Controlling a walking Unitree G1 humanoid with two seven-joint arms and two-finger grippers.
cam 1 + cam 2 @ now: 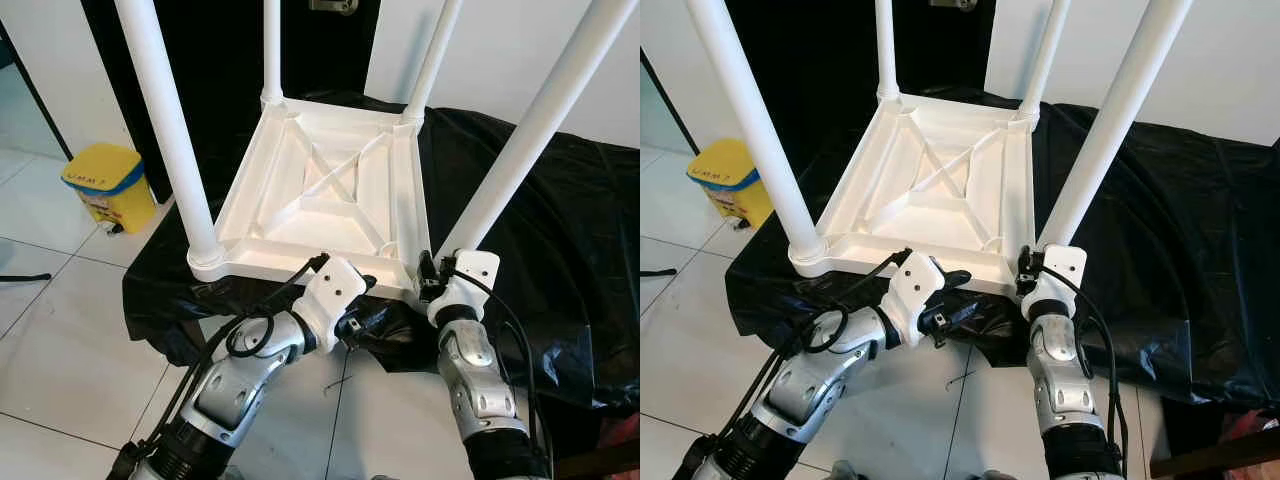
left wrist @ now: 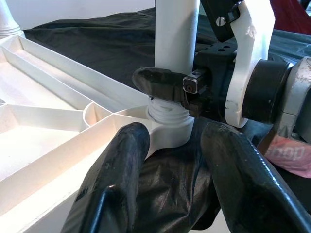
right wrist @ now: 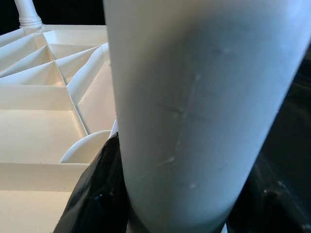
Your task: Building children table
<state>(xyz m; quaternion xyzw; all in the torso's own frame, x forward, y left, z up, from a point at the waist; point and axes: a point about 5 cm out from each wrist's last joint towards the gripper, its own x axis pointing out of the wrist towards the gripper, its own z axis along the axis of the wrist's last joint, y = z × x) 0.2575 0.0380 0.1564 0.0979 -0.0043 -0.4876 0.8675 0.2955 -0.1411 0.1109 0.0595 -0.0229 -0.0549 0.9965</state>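
While right end effector [image 2: 189, 90] clamps near-right leg [image 2: 176, 48] above its thread, left end effector [image 2: 172, 160] gapes empty

- A black sheet [image 1: 560, 210] is draping over a low support and hanging down toward the white tiled floor [image 1: 60, 340].
- An upturned white table top [image 1: 320, 190] is lying on the sheet.
- A yellow bin [image 1: 105, 185] is standing on the floor.

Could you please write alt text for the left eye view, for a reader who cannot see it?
A white plastic table lies upside down on a black sheet, its four legs pointing up. The right gripper holds the base of the near right leg, and the left gripper is open just in front of the table's near edge. A yellow bin stands on the tiled floor.
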